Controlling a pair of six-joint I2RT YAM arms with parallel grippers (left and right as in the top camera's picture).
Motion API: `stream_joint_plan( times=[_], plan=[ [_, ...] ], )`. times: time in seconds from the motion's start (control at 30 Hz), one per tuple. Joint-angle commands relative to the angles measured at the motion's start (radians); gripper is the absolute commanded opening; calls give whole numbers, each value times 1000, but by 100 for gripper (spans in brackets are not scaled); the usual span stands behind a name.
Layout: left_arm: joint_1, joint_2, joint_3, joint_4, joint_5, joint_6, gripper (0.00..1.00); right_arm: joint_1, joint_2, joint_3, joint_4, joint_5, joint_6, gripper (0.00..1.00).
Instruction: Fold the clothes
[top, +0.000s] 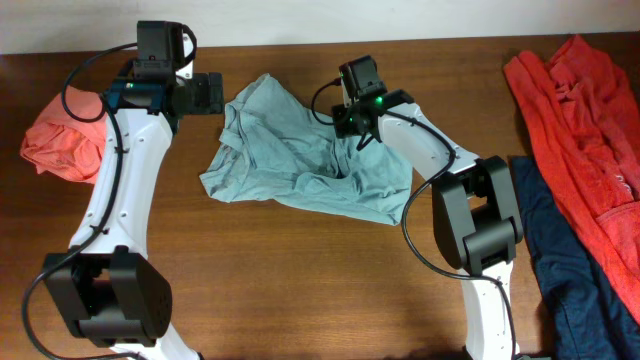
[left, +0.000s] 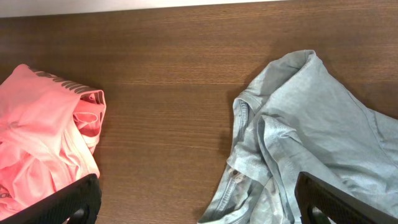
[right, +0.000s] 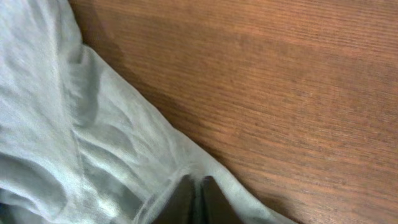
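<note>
I see the crumpled pale blue-green cloth T-shirt mid-worktop. Right fingers pressed together, pinching its hem. Left fingers spread wide, between it and the salmon-pink cloth garment.

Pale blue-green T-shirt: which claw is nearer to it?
Right. The right claw is shut on the T-shirt edge; the left claw hangs open just off its far-left corner.

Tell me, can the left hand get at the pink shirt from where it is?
Probably yes. The left hand hangs open beside the pink shirt, with only bare table between them.
</note>
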Motion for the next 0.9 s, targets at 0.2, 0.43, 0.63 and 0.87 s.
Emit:
stream_joint_plan(
  times=[0.2, 0.43, 0.63, 0.87],
  plan=[
    [2, 9, 14, 2, -4, 15, 99, 51, 5, 23, 40, -51, 27, 4],
    [2, 9, 14, 2, -4, 15, 99, 85, 4, 35, 88, -51, 39, 93],
    [2, 8, 14, 2, -8, 16, 99, 81, -12, 140, -79, -56, 38, 99],
    [2, -80, 14, -39, -7, 14, 99, 119, -47, 363, -410, -61, 37, 99]
  ],
)
